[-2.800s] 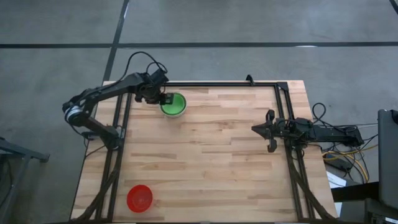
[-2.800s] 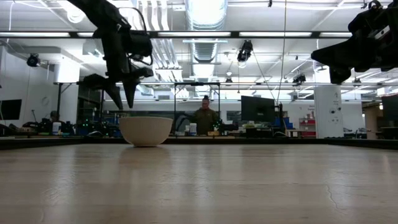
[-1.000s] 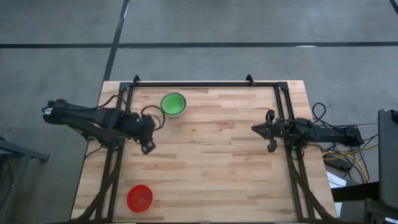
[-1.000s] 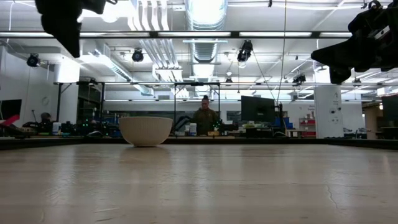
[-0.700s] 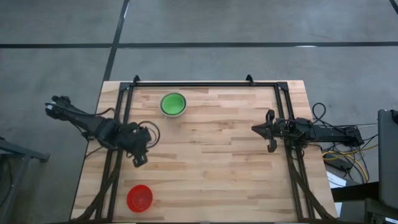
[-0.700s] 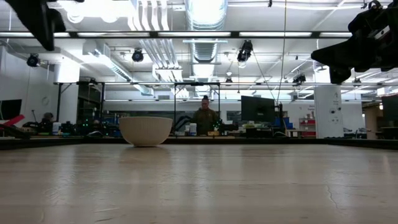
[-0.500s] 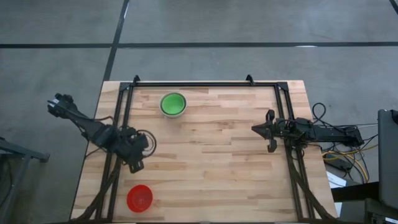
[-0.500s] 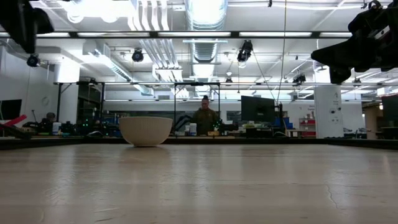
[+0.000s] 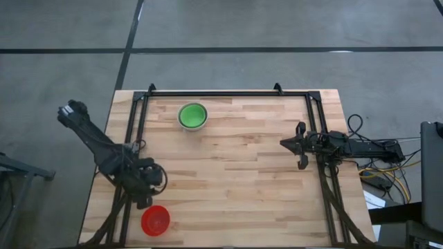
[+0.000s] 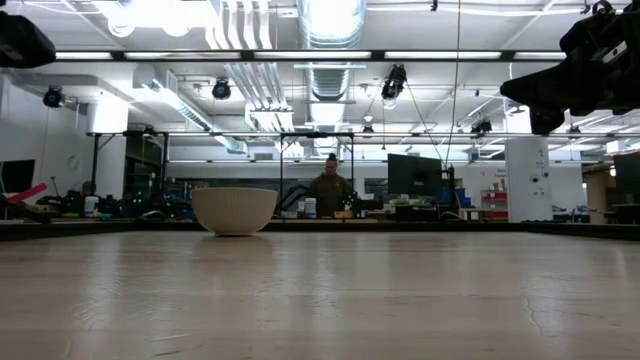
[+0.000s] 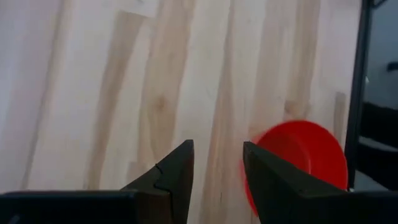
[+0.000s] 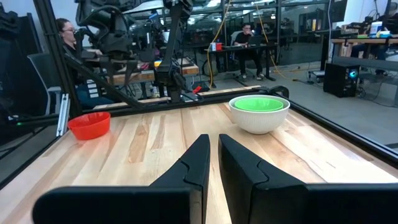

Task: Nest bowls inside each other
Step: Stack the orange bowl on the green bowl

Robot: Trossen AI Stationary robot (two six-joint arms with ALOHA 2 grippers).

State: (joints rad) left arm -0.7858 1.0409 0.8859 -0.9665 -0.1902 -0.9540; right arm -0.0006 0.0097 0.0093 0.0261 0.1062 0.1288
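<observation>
I've got the white-grey bowl (image 9: 193, 116) upright at upper left of the bench, green bowl (image 12: 260, 103) nested inside. The red bowl (image 9: 155, 220) sits upright, alone, lower left corner.

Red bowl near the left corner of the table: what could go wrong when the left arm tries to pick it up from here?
1. The red bowl sits close to the table's front edge and the black frame rail; a push from the left gripper might slide it off or against the rail.
2. The jaws stand open but not very wide, so a finger could land on the rim and tip the bowl.
3. The stacked bowls are far across the table, so a weak grip may drop it on the way.
</observation>
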